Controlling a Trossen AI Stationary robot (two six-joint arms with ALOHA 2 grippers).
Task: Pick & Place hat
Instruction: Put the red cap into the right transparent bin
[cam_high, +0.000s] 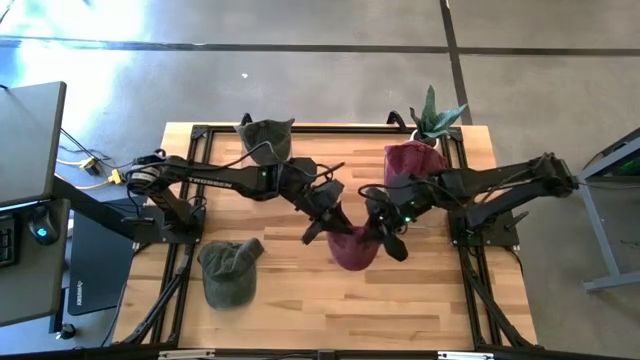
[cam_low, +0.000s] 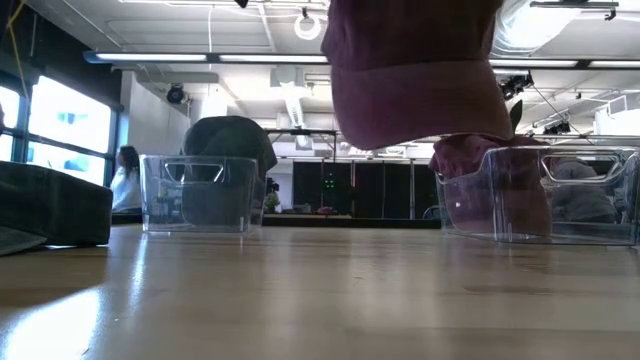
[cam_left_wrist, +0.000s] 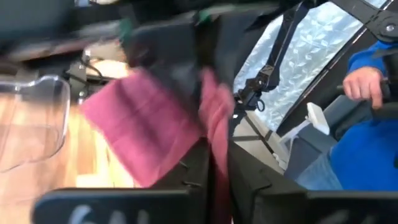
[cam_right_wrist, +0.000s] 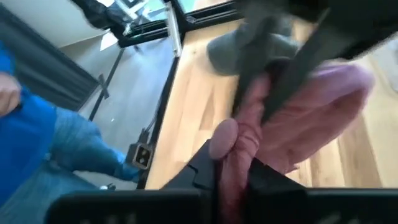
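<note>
A maroon hat (cam_high: 352, 250) hangs between my two grippers over the middle of the table. In the low view the maroon hat (cam_low: 415, 70) is lifted clear of the wood. My left gripper (cam_high: 325, 222) is at its left side and my right gripper (cam_high: 385, 235) at its right side, both shut on its cloth. A second maroon hat (cam_high: 410, 160) sits in a clear bin (cam_low: 520, 195) at the far right. A grey-green hat (cam_high: 265, 135) sits in a clear bin (cam_low: 195, 195) at the far left. An olive hat (cam_high: 228, 270) lies flat on the table near the left. My left gripper (cam_left_wrist: 217, 155) pinches a bunched edge of the maroon hat (cam_left_wrist: 214, 124) between its two fingers, coming from the table's left and slanting down. The hat is lifted clear. My right gripper (cam_right_wrist: 233, 168) pinches a gathered fold of the hat's opposite edge (cam_right_wrist: 242, 134) between its fingers, coming from the right. The crown (cam_right_wrist: 317, 106) hangs below them.
A potted plant (cam_high: 435, 118) stands at the far right corner, behind the right bin. The olive hat (cam_low: 50, 205) lies at the near left. Bare wood (cam_high: 400, 300) lies below the lifted hat. A person in blue (cam_left_wrist: 367, 93) sits beyond the table.
</note>
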